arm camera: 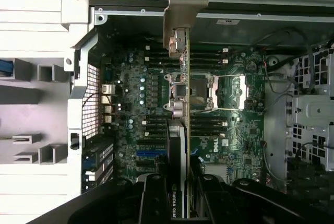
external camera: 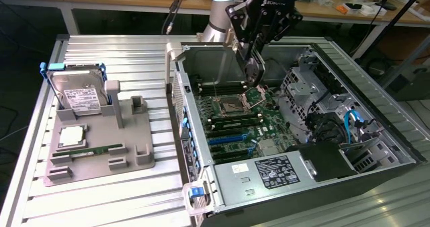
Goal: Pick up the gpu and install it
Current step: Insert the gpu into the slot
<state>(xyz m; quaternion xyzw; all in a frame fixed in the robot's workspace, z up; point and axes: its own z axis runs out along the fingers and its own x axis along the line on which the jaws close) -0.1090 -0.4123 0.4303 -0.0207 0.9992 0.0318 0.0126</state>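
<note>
The gpu [external camera: 254,75] hangs upright and edge-on over the open computer case [external camera: 376,111], above the motherboard [external camera: 235,121] near the CPU socket. In the wrist view its silver bracket [arm camera: 180,20] points away and its green board edge [arm camera: 187,125] runs over the motherboard [arm camera: 229,130]. My gripper [external camera: 251,53] is shut on the card's top edge. In the wrist view my gripper [arm camera: 180,190] clamps the black card from both sides with its dark fingers [arm camera: 154,200].
A grey fixture [external camera: 128,151] on the slatted table at the exterior view's left carries a silver hard drive [external camera: 79,93], a CPU chip [external camera: 72,135] and a green memory stick [external camera: 94,150]. Inside the case sit a power supply [external camera: 269,171], blue slots [external camera: 228,139] and a drive cage [external camera: 315,93].
</note>
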